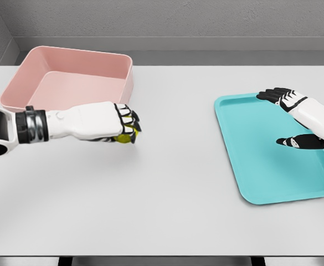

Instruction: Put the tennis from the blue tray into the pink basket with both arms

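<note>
My left hand (127,128) is curled around a yellow-green tennis ball (126,138), which peeks out under the fingers above the white table, just in front of the pink basket (126,83). The basket stands at the back left and shows nothing inside. At the right lies the blue tray (250,149), with nothing on its visible surface. My right hand (286,119) hovers over the tray's far right part, fingers spread and thumb apart, holding nothing.
The white table (167,194) spreads wide between basket and tray and toward the front edge. A grey wall runs behind the table.
</note>
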Available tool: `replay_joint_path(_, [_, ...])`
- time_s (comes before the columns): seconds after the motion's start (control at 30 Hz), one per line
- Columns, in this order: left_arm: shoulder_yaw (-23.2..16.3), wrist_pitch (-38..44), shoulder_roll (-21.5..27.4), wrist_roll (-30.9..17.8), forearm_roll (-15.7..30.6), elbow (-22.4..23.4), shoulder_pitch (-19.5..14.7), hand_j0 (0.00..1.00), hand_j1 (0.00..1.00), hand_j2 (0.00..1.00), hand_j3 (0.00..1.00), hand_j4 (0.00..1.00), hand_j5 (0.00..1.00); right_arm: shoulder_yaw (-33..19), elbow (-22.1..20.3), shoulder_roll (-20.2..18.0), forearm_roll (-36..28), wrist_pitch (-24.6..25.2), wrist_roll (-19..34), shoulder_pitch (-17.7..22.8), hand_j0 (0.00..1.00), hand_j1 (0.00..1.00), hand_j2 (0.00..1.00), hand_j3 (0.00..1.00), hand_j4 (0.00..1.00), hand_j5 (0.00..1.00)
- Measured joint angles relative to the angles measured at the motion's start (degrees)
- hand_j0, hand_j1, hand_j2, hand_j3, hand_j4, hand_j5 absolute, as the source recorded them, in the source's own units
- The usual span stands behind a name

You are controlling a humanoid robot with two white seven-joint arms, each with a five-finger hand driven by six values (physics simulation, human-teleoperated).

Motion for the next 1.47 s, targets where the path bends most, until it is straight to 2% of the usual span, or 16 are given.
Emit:
replay_joint_path(0.5, [6.07,-0.02,0.85,-0.01,1.44,6.33,-1.23,0.54,0.54,0.54,0.54,0.54,0.54,0.0,0.0,0.0,0.0,0.0,0.0,0.0,1.0,1.0,1.0,1.0,1.0,1.0])
replay_joint_path(1.0, [10.17,-0.02,1.04,0.05,3.1,18.37,-2.99,0.59,0.59,0.59,0.59,0.59,0.59,-0.32,0.08,0.0,0.0,0.0,0.0,0.09,1.0,1.0,1.0,1.0,1.0,1.0])
replay_joint_path(1.03, [10.67,-0.01,1.03,0.07,3.33,19.04,-3.78,0.64,0.64,0.64,0.64,0.64,0.64,-0.38,0.08,0.0,0.0,0.0,0.0,0.09,1.0,1.0,1.0,1.0,1.0,1.0])
replay_joint_path(1.1, [11.35,0.0,0.91,0.22,3.78,20.32,-4.22,1.0,1.0,1.0,1.0,1.0,1.0,-0.45,0.08,0.0,0.0,0.0,0.0,0.09,1.0,1.0,1.0,1.0,1.0,1.0])
replay_joint_path(1.47, [12.04,0.0,2.95,0.46,8.5,20.13,-3.16,1.0,1.0,1.0,1.0,1.0,1.0,-0.7,0.54,0.0,0.0,0.0,0.0,0.18,1.0,1.0,1.0,1.0,1.0,1.0])
